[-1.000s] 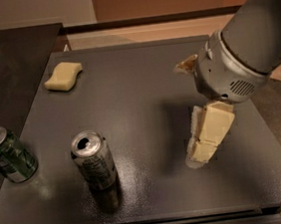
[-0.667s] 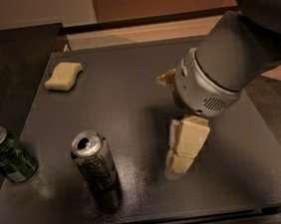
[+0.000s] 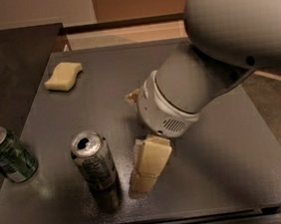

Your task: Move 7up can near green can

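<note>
The 7up can [image 3: 94, 164], silvery-grey with dark label print and an opened silver top, stands upright near the front of the dark table [image 3: 221, 165]. The green can [image 3: 7, 154], bright green with white streaks, stands at the table's left edge, apart from the 7up can. My gripper [image 3: 146, 171] with cream-coloured fingers hangs from the large grey arm just right of the 7up can, close beside it, tips near the table. It holds nothing that I can see.
A yellow sponge [image 3: 63, 75] lies at the back left of the table. The grey arm [image 3: 215, 61] covers the middle and right back. A darker counter [image 3: 4, 58] adjoins on the left.
The arm and gripper have moved left across the table, from the right side to right beside the 7up can. The cans and the sponge have not moved.
</note>
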Robot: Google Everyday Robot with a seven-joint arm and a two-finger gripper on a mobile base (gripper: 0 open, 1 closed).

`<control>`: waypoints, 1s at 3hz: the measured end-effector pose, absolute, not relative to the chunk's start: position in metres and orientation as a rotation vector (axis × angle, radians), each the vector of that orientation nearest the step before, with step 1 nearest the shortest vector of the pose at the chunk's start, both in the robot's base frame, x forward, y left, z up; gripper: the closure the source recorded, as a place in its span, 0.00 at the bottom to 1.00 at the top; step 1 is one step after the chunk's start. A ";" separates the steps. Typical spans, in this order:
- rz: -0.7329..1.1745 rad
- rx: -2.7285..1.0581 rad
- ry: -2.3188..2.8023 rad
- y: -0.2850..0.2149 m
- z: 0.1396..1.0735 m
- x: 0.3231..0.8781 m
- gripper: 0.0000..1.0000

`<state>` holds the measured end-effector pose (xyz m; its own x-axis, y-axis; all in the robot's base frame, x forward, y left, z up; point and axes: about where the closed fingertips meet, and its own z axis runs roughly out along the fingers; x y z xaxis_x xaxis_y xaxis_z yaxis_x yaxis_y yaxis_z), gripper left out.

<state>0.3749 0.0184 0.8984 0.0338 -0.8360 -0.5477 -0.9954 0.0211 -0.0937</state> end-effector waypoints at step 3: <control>0.530 -1.871 1.816 0.077 0.893 0.366 0.17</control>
<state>0.3662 0.0771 0.8932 0.0460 -0.8135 -0.5798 -0.9976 -0.0075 -0.0686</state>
